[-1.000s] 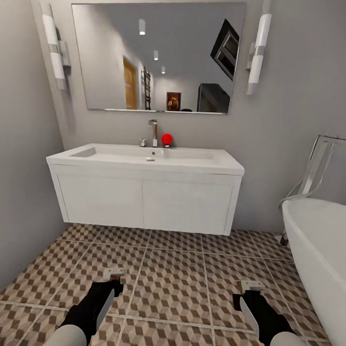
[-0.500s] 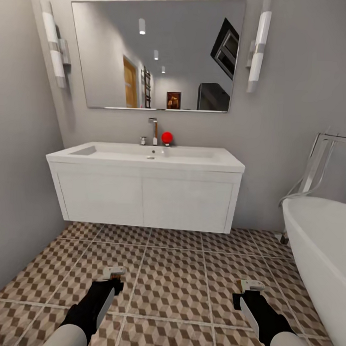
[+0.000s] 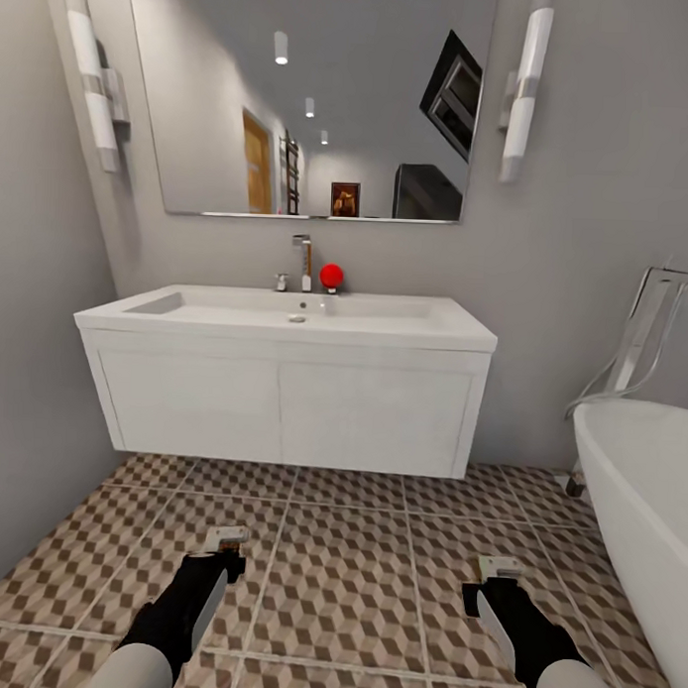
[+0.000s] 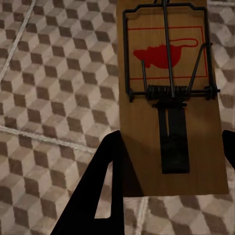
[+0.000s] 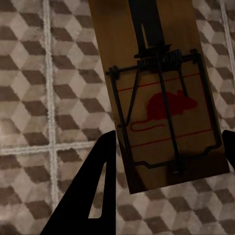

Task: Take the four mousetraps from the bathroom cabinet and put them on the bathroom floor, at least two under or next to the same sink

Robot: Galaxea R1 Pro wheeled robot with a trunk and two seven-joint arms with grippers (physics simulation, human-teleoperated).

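We are rolling closer to the sink [image 3: 285, 317], which looms larger now; the left gripper [image 3: 225, 541] and right gripper [image 3: 499, 569] are each clamping a mousetrap [image 4: 169, 98] above the bathroom floor [image 3: 346, 562]

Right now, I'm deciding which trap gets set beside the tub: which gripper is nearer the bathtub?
Right. The right gripper, holding a mousetrap, hangs over the floor tiles close beside the bathtub; the left gripper is farther away, across the floor toward the side wall.
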